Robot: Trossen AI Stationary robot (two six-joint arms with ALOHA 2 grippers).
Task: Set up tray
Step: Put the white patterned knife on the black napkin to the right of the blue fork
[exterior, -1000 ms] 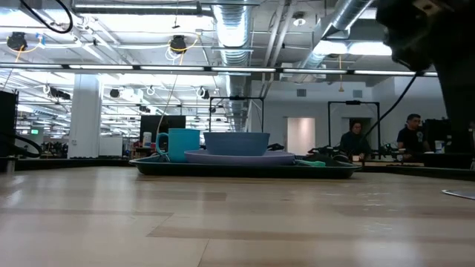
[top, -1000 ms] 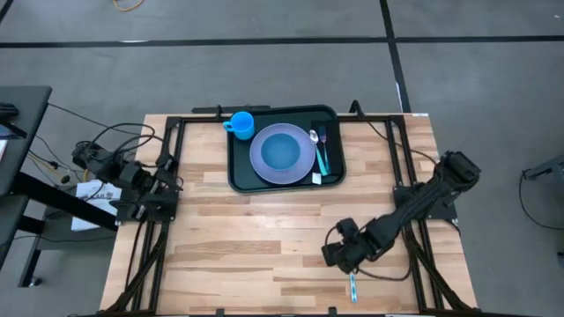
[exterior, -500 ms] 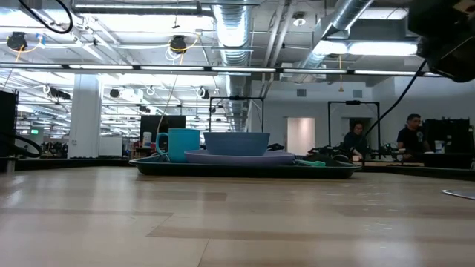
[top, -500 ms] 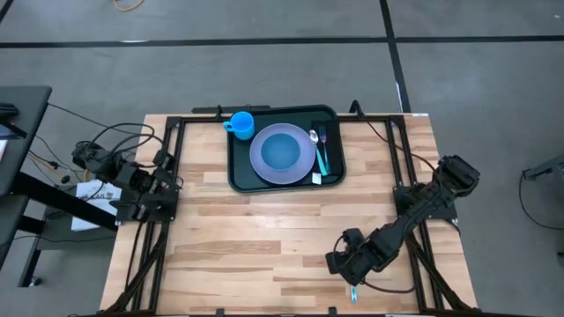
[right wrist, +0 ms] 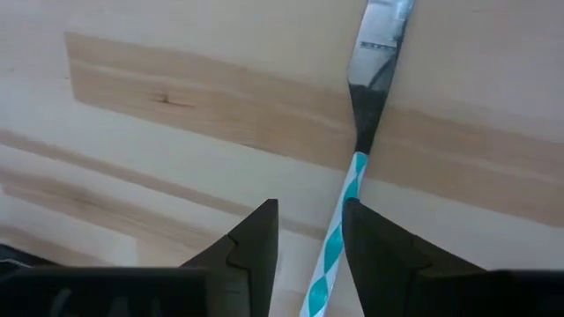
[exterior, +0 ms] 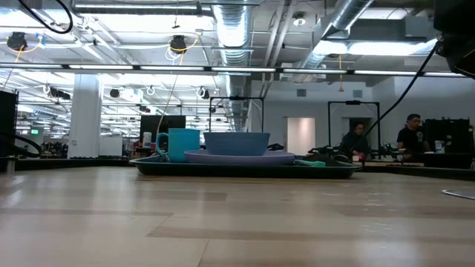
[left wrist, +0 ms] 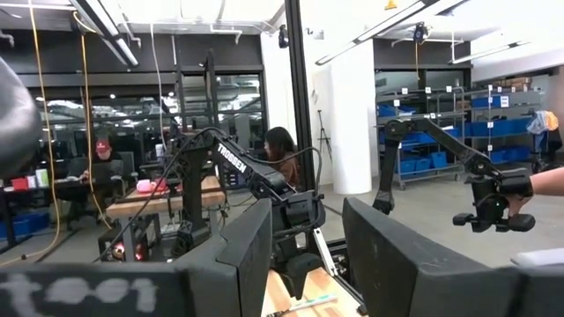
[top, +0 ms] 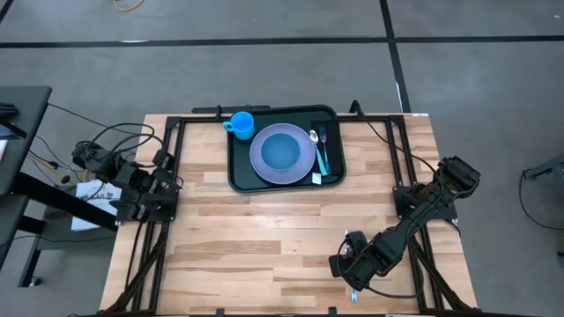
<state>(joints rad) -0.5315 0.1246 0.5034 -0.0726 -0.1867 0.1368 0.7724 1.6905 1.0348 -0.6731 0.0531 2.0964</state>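
Observation:
The dark tray [top: 236, 169] sits at the table's far middle. It carries a blue cup [top: 242, 123], a lavender plate [top: 282, 150], a spoon [top: 315, 139] and a teal-handled fork [top: 322, 157]. A knife [top: 353, 289] with a teal-and-white striped handle [right wrist: 339, 231] and a metal blade [right wrist: 374, 53] lies flat near the table's near edge. My right gripper [top: 347, 271] hangs over it, pointing down and open. Its fingers stand on either side of the handle [right wrist: 310, 239]. My left gripper [left wrist: 304, 255] is open and parked at the table's left edge [top: 167, 183].
Bare wood lies between the tray and the knife. Black frame rails [top: 167, 158] run along both table sides, with cables at the left. In the low view the tray [exterior: 245, 169] and cup [exterior: 178, 144] stand mid-table, and people sit far behind [exterior: 356, 141].
My right gripper has moved toward the table's near edge and a little to the right, ending over the knife's handle. In the low view the arm has drawn off toward the picture's upper right corner. The knife and the tray's items have stayed put.

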